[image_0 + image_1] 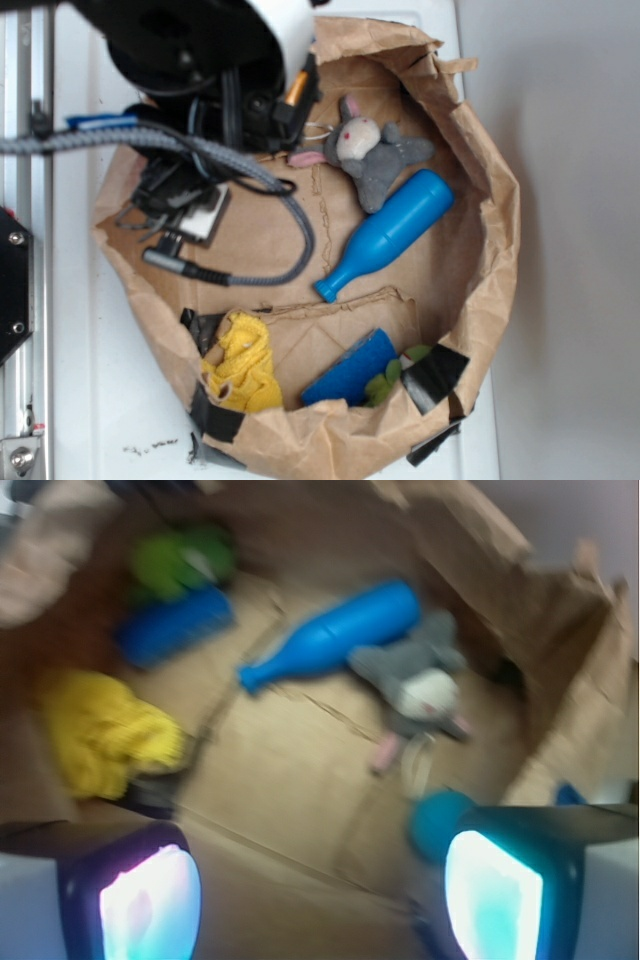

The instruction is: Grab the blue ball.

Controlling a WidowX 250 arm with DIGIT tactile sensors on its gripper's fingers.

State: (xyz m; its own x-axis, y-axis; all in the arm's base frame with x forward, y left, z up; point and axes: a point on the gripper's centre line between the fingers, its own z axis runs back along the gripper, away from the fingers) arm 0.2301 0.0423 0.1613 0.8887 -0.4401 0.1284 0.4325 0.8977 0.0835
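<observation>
The blue ball (pixel 437 822) is a small teal-blue round shape on the brown paper floor, seen blurred in the wrist view. It lies just beyond my right fingertip (pixel 495 895), which covers part of it, and outside the gap between the jaws. My gripper (pixel 320 900) is open, with only bare paper between the fingers. In the exterior view the ball is hidden under the black arm. The gripper (pixel 185 215) shows there at the left of the paper nest, its jaws unclear.
A grey plush mouse (pixel 372 152) lies just beyond the ball, and a blue bowling-pin bottle (pixel 385 235) past it. A yellow plush (pixel 240 365), a flat blue sponge (pixel 350 370) and a green item (pixel 385 378) sit at the near side. Crumpled paper walls (pixel 495 200) ring everything.
</observation>
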